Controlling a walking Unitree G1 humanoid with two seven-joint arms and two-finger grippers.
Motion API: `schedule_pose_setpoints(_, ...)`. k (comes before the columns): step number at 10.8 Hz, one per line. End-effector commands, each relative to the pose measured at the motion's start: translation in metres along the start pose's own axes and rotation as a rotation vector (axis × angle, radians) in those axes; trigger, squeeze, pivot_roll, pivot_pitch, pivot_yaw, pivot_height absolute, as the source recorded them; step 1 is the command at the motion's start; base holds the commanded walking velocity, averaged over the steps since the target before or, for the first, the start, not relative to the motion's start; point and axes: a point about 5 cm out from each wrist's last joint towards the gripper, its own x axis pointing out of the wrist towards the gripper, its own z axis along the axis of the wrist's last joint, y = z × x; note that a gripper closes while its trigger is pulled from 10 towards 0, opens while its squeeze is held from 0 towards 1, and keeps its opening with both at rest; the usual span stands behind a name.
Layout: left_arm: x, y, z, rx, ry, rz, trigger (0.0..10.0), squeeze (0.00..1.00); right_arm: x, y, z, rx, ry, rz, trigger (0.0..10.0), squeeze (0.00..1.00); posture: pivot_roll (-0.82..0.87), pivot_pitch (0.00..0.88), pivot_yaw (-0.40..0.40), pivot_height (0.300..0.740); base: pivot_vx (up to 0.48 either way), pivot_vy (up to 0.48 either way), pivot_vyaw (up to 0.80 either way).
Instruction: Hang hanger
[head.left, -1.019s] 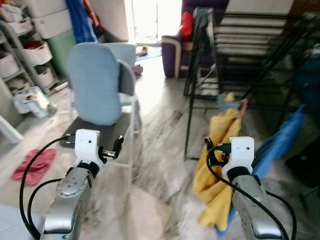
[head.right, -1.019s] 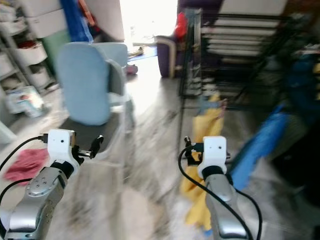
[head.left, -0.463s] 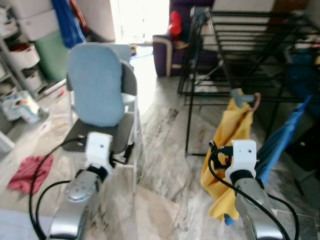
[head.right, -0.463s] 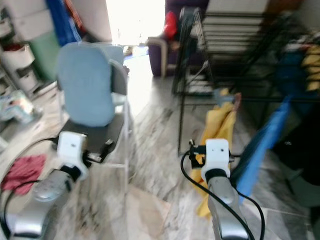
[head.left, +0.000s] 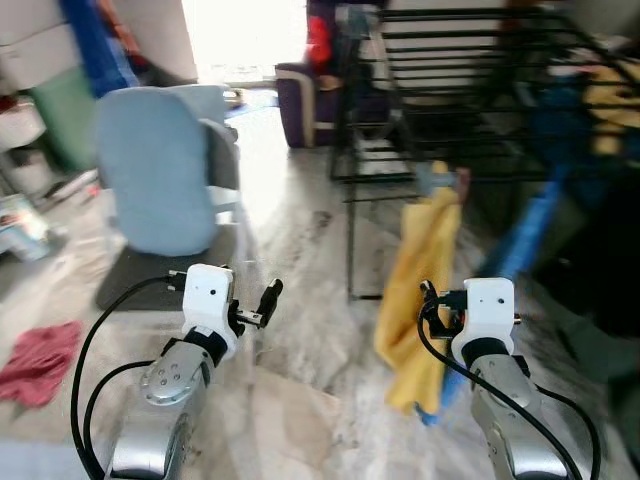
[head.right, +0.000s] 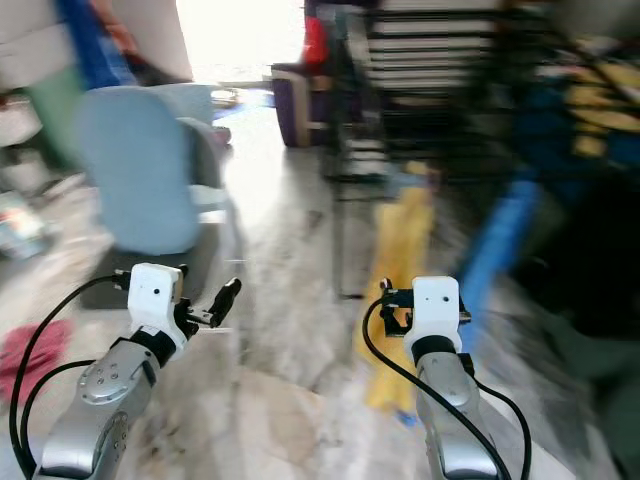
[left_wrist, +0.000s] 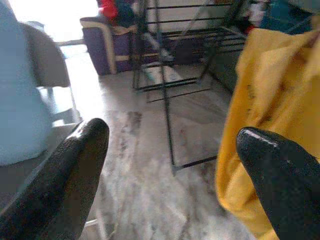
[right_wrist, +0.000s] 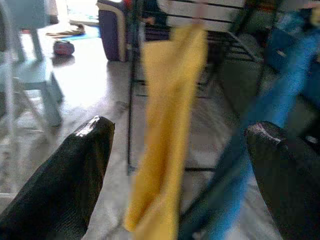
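We find both the left pincer and right pincer spread wide and empty, no hanger discernible, so we should square up to the drying rack beside the yellow garment.

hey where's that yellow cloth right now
In the left eye view the yellow cloth hangs to the robot's right of centre, off the black drying rack, beside a blue cloth and just ahead of the right gripper.
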Motion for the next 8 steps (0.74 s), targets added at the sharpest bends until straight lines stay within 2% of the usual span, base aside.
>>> schedule_pose_setpoints(1, -0.0008, -0.0009, 0.0051, 0.012, -0.023, -0.013, 10.0, 0.0, 0.0024, -0.0012, 0.0015, -0.001, 0.0, -0.013, 10.0, 0.0, -0.09, 0.0, 0.012, 0.74, 0.24, 0.0, -0.8)
schedule_pose_setpoints(2, -0.0005, -0.002, 0.0053, 0.011, -0.025, -0.018, 10.0, 0.0, 0.0034, -0.0009, 0.0021, 0.0, -0.003, -0.01, 10.0, 0.0, -0.09, 0.0, 0.012, 0.74, 0.345, 0.0, -0.8)
schedule_pose_setpoints(5, 0.0004, -0.0028, 0.0045, 0.006, -0.024, -0.02, 10.0, 0.0, 0.0042, 0.0015, 0.0017, 0.01, 0.001, 0.013, 10.0, 0.0, -0.09, 0.0, 0.012, 0.74, 0.336, 0.0, 0.0)
schedule_pose_setpoints(8, 0.0007, -0.0035, 0.0032, -0.001, -0.017, -0.022, 10.0, 0.0, 0.0037, 0.0035, -0.0007, 0.016, 0.013, 0.027, 10.0, 0.0, -0.09, 0.0, 0.011, 0.74, 0.336, 0.342, 0.0)
